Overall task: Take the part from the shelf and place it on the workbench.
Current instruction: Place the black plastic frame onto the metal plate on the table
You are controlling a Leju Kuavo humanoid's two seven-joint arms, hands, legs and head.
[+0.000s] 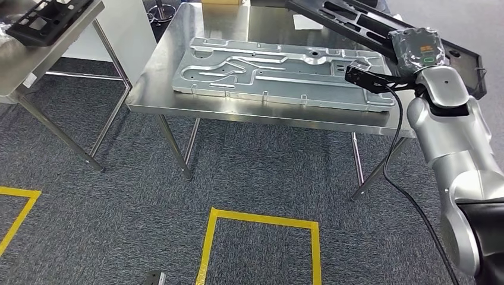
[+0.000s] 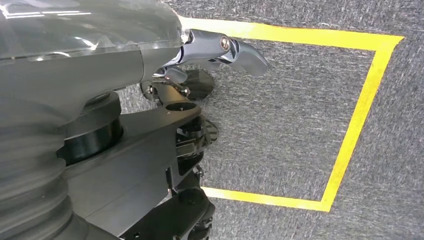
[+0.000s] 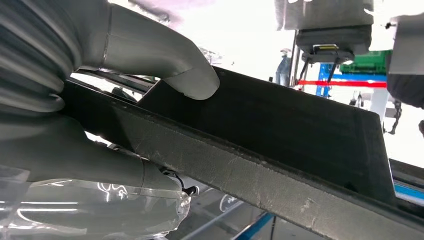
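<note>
Right hand (image 3: 100,125) is what I watch first: in the right wrist view its thick grey thumb lies across the top face of the black part (image 3: 280,145) while the darker fingers wrap beneath the edge, so it is clamped on that part. In the head view the same hand (image 1: 419,52) sits at the near edge of the part (image 1: 350,21), which stretches up and away as a long, flat, ribbed tray, raised over the far right of the workbench (image 1: 178,101) and not yet resting on it.

I judge the part stiff and fairly light, moulded plastic by its look, but long, so a hold at one edge leaves the far end as a lever that wants to droop or twist. The scuffed rim looks matte rather than slick, which helps. A hold nearer the middle of the long side would be steadier; as it stands, I would keep the wrist level and lower slowly.

A large stamped metal panel (image 1: 279,71) already lies on the workbench, just under the tray's near side, so free steel is scarce.

Left hand (image 2: 220,50) hangs over the carpet and yellow floor tape (image 2: 350,130), fingers loosely apart, holding nothing.
</note>
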